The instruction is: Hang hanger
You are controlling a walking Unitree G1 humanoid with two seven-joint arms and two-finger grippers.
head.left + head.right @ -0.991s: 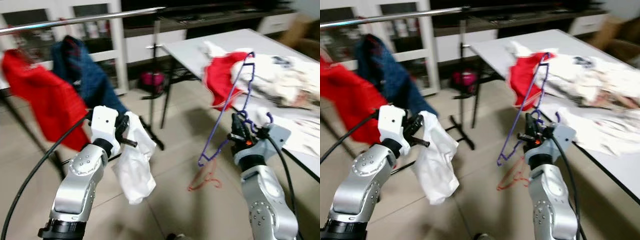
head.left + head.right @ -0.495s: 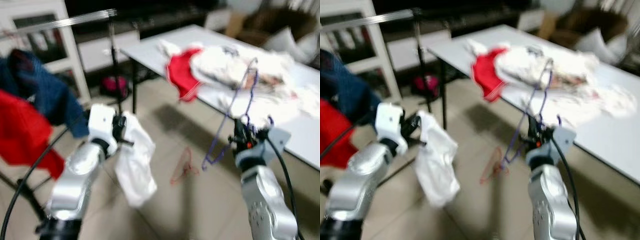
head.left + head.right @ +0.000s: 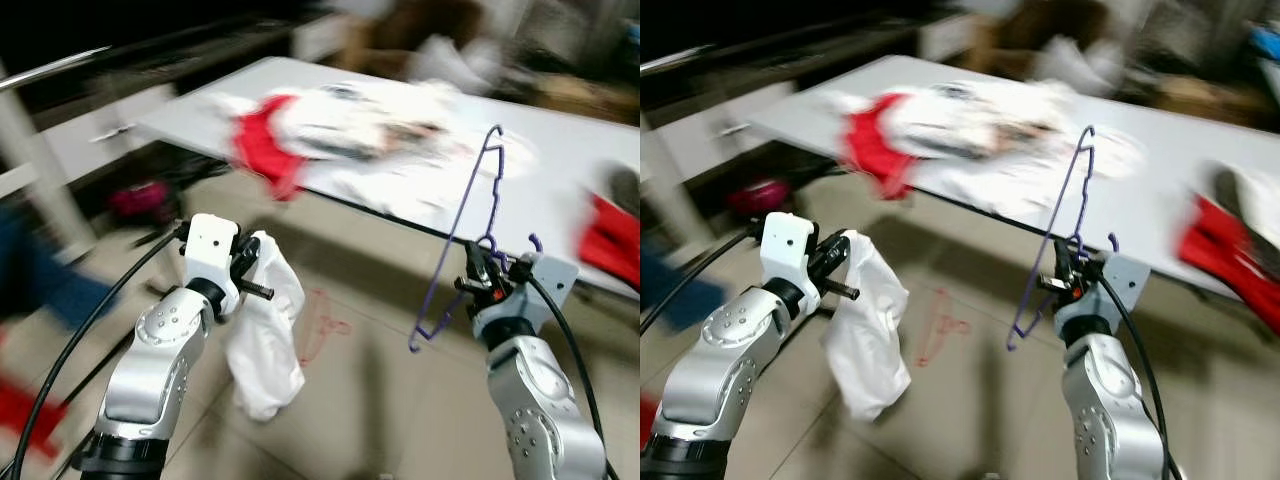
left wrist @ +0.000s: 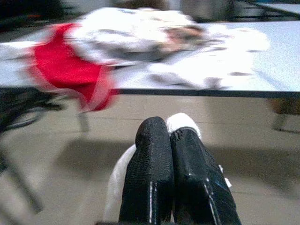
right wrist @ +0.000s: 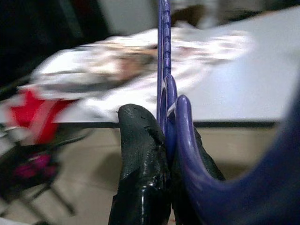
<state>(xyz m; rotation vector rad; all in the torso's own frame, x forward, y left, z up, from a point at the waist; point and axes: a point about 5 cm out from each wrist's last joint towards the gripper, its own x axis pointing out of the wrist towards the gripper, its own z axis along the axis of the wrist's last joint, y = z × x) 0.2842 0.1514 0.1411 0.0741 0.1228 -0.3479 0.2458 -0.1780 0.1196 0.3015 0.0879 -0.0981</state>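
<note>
Purple hanger in my right gripper, white cloth in my left.

My right gripper (image 3: 478,283) has its jaws pinched tight on the purple hanger (image 3: 463,230), which stands up in front of the bench (image 3: 560,140), one shoulder end high over the bench edge. My left gripper (image 3: 258,290) has its jaws closed on a white garment (image 3: 264,345) that dangles over the tiled floor (image 3: 380,420). Red and white clothes (image 3: 330,125) lie heaped on the bench, and a thin red hanger (image 3: 316,325) lies on the floor below.
</note>
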